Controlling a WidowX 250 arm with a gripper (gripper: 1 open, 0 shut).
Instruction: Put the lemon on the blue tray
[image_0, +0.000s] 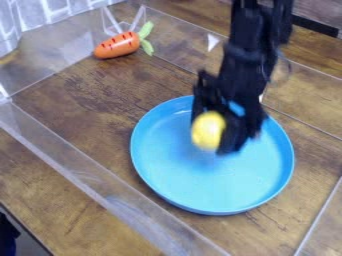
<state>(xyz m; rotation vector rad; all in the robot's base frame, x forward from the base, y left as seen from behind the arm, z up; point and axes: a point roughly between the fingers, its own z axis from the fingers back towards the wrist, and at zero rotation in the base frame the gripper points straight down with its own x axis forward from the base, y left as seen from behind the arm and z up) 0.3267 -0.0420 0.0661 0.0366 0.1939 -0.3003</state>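
The lemon (207, 130), bright yellow and smooth, looks blurred, so its long axis is hard to call. It sits pinched between the jaws of the black gripper (221, 132), over the middle of the blue tray (174, 185). The arm comes down steeply from above. An orange carrot (118, 45) lies well apart.
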